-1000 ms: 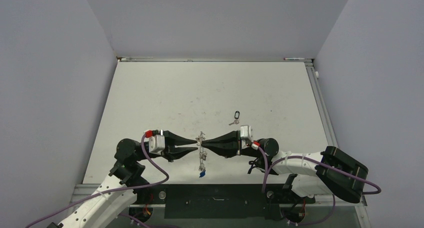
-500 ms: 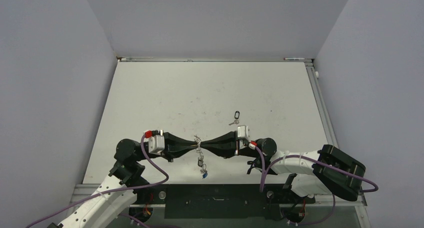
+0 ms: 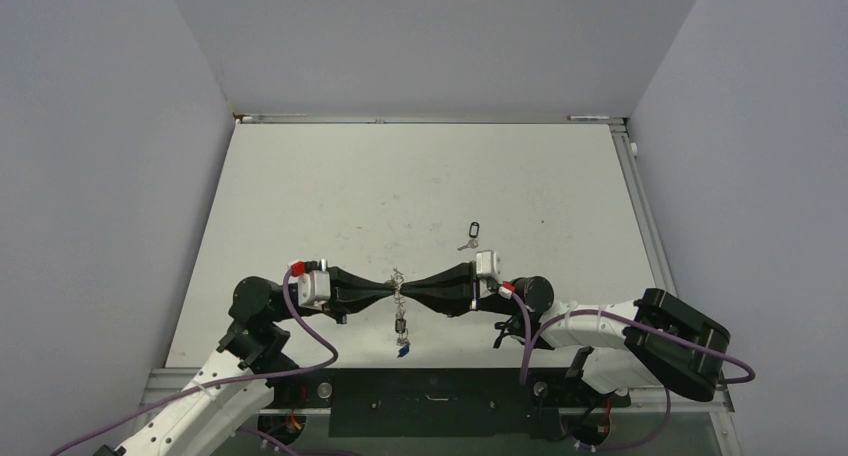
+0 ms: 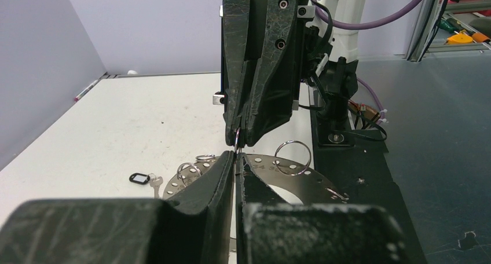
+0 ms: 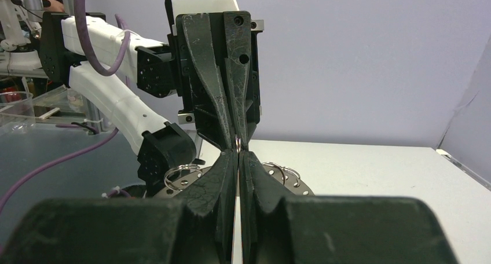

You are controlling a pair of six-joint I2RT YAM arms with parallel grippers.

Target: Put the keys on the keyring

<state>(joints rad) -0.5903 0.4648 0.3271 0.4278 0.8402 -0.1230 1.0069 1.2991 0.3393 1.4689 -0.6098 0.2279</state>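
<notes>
My left gripper (image 3: 392, 288) and right gripper (image 3: 405, 287) meet tip to tip near the table's front edge. Both are shut on a small wire loop (image 4: 237, 138) of the keyring (image 3: 398, 281). The keyring's flat silvery plate (image 4: 301, 172) shows under my left fingers (image 4: 217, 177), with wire loops on its rim (image 4: 292, 157); it also shows in the right wrist view (image 5: 289, 182). A key hangs below the tips (image 3: 402, 326) with a blue tag (image 3: 402, 351). Another key with a black tag (image 3: 470, 233) lies on the table behind the right gripper, also seen in the left wrist view (image 4: 139, 178).
The white table (image 3: 330, 196) is walled at the back and both sides. A black base plate (image 3: 430, 401) runs along the near edge between the arm bases. Purple cables (image 3: 300, 326) loop beside both wrists.
The left gripper has closed further. The keyring between the grippers hangs about as before. The key with the black tag has not moved.
</notes>
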